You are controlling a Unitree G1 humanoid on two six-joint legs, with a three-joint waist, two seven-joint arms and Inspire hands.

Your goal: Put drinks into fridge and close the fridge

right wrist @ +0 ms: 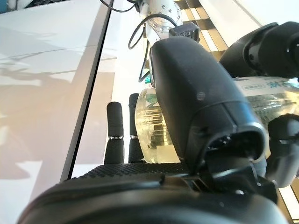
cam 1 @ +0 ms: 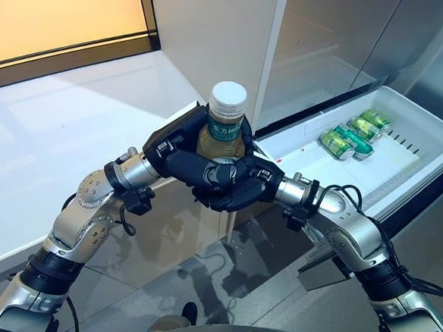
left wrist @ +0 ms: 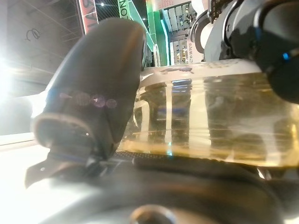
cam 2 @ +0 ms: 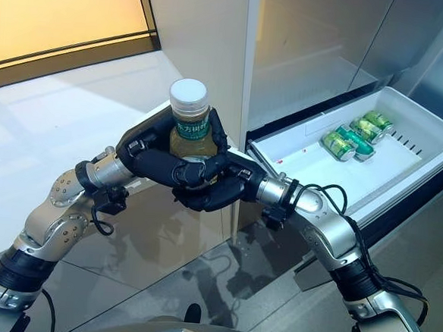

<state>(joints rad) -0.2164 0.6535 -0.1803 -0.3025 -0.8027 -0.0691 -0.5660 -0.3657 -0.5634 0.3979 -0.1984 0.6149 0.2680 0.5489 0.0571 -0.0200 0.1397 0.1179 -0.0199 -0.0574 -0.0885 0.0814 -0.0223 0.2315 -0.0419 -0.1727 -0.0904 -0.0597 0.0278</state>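
A clear bottle (cam 1: 227, 121) of amber drink, with a white cap and a green label, stands upright in the air in front of the fridge. Both hands hold it at once. My left hand (cam 1: 173, 151) wraps its lower body from the left, and its thumb (left wrist: 93, 84) lies against the bottle (left wrist: 215, 121). From the right, my right hand (cam 1: 243, 184) curls round and under the base, thumb (right wrist: 201, 98) pressed on the bottle (right wrist: 152, 126). Fingers of the two hands overlap below the label. The open fridge drawer (cam 1: 429, 127) lies to the right, beyond the hands.
Four green cans (cam 1: 349, 137) lie on their sides at the back of the white drawer. A white counter (cam 1: 57, 124) runs along the left. Tall fridge panels (cam 1: 215, 36) rise just behind the bottle. The drawer's front half holds nothing.
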